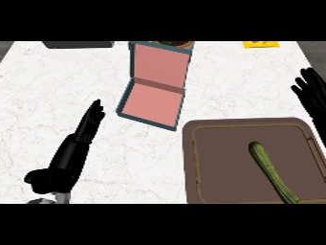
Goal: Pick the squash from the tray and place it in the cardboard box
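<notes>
Near right: brown tray (193, 162), rounded corners, flat on the white marbled counter (38, 95). On its right half, long green squash (271, 173), lying lengthwise, near end angled toward the tray's near-right corner, far end about mid-tray. Untouched by either hand.

Near left: left hand (70, 155), black, fingers straight and together, pointing far and slightly right over bare counter, thumb tucked low. Holding nothing.

Right edge, beyond the tray's far-right corner: right hand (319, 98), fingers spread and straight, relaxed, empty. Well apart from the squash.

Mid counter, just beyond the tray's far-left corner: cardboard box (151, 100), teal outside, pink inside, lid flipped up and standing on the far side. Nothing visible inside.

Far edge: dark grey object (77, 44) at left, partly cut off; something brownish-green (172, 43) behind the box lid; yellow item (260, 44) at right. Too little showing to identify any.
</notes>
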